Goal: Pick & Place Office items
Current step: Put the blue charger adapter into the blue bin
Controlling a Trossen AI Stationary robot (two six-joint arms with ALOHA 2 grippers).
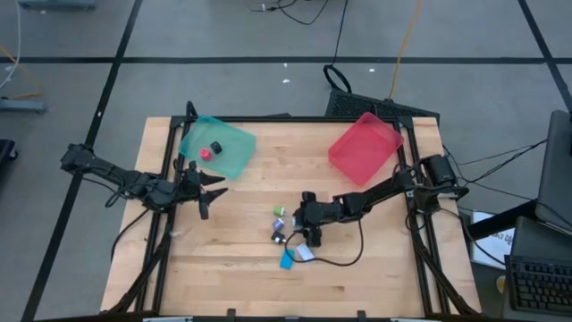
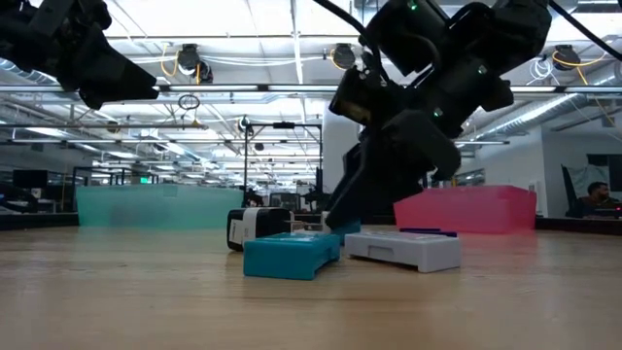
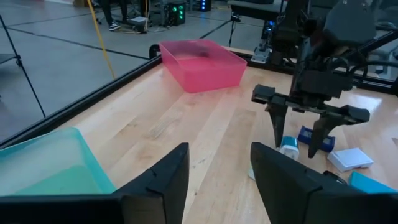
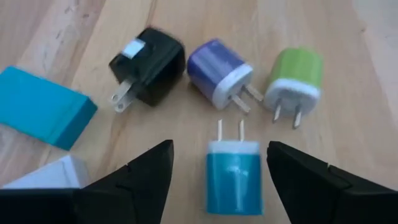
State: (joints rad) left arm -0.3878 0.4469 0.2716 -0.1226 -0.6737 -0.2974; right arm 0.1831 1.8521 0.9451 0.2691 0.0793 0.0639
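Observation:
Several small plug-shaped pieces lie flat on the wood by my right gripper [image 4: 233, 165]: black [image 4: 149, 73], purple [image 4: 221, 71], green [image 4: 295, 78] and bright blue [image 4: 233, 180]. A teal block [image 4: 40, 106] and a white block [image 2: 408, 248] lie beside them. My right gripper [image 1: 306, 229] is open and points down, one finger on either side of the bright blue piece, with a gap showing on both sides. My left gripper [image 1: 206, 188] is open and empty above the table beside the teal tray [image 1: 234, 154], which holds a red piece [image 1: 206, 153] and a black piece [image 1: 215, 146].
The red tray [image 1: 365, 148] stands at the table's far right, and it also shows in the left wrist view [image 3: 202, 62]. A cable loops over the table near the white block [image 1: 344, 259]. Bare wood lies between the two arms [image 1: 246, 215].

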